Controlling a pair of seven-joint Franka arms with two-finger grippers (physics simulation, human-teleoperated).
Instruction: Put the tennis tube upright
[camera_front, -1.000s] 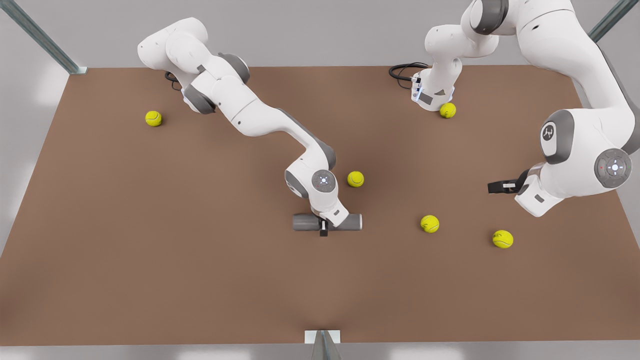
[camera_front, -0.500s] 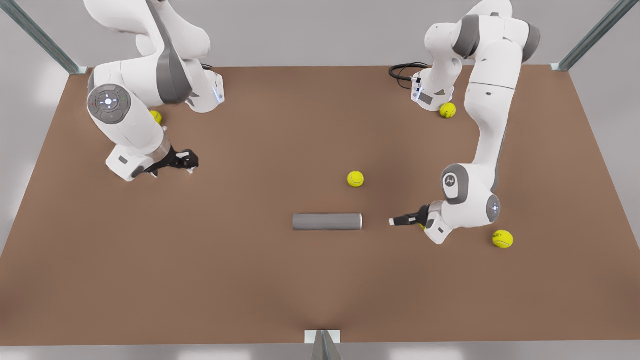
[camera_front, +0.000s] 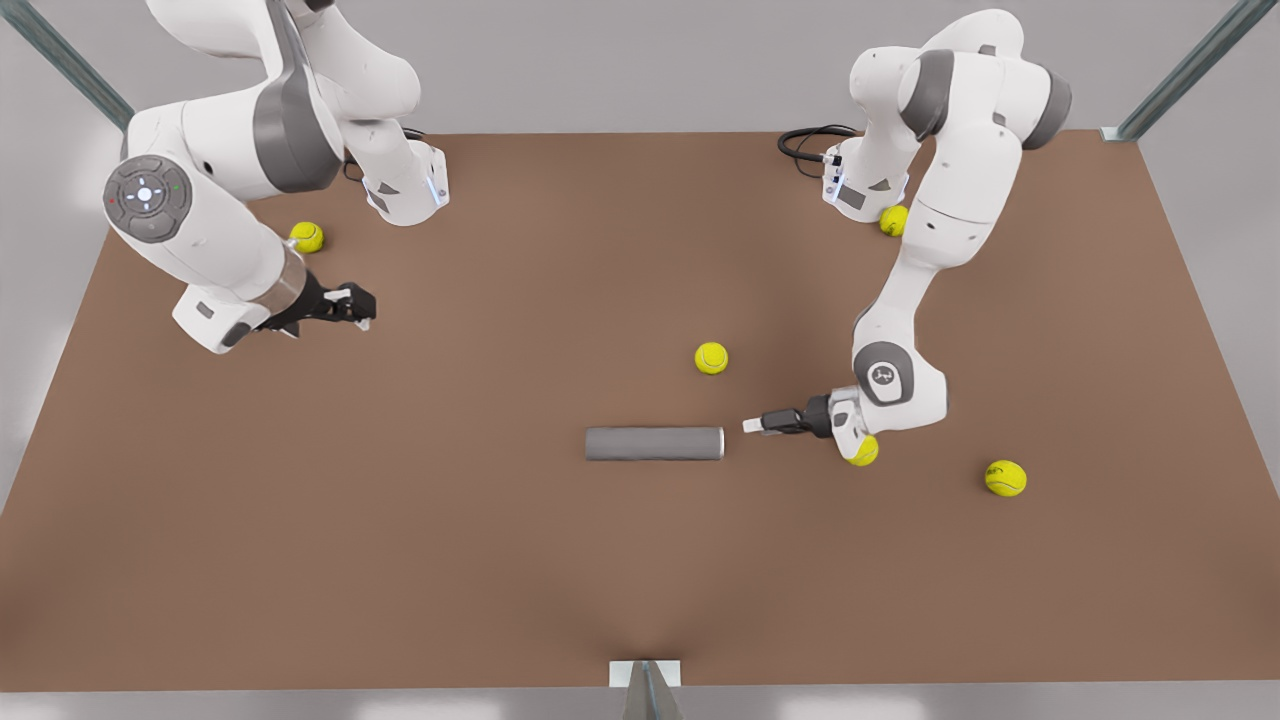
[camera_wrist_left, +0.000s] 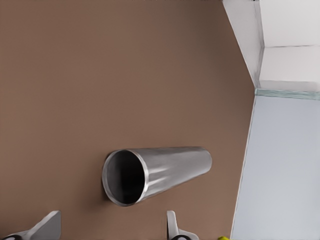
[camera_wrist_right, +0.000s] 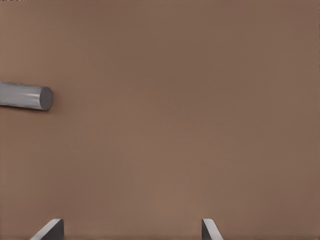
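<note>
The tennis tube (camera_front: 654, 443) is a plain grey cylinder lying flat on the brown table (camera_front: 500, 560), its length running across the front view. My left gripper (camera_front: 757, 424), on the arm at the front view's right, hovers low just off the tube's right end and points at it. In the left wrist view the hollow mouth of the tube (camera_wrist_left: 155, 172) faces my left gripper (camera_wrist_left: 110, 230), which is open and a short gap away. My right gripper (camera_front: 355, 305) waits open far off at the front view's left, where the tube (camera_wrist_right: 25, 96) shows distant beyond my right gripper (camera_wrist_right: 130, 230).
Several yellow-green tennis balls lie around: one (camera_front: 711, 358) just behind the tube, one (camera_front: 862, 452) under the left wrist, one (camera_front: 1005, 478) farther right, one (camera_front: 307, 237) near the right arm, one (camera_front: 895, 220) by the arm base.
The right gripper has left the tube and pulled back to the front view's left. The left gripper has swung in low toward the tube's right end. The tube has not moved.
</note>
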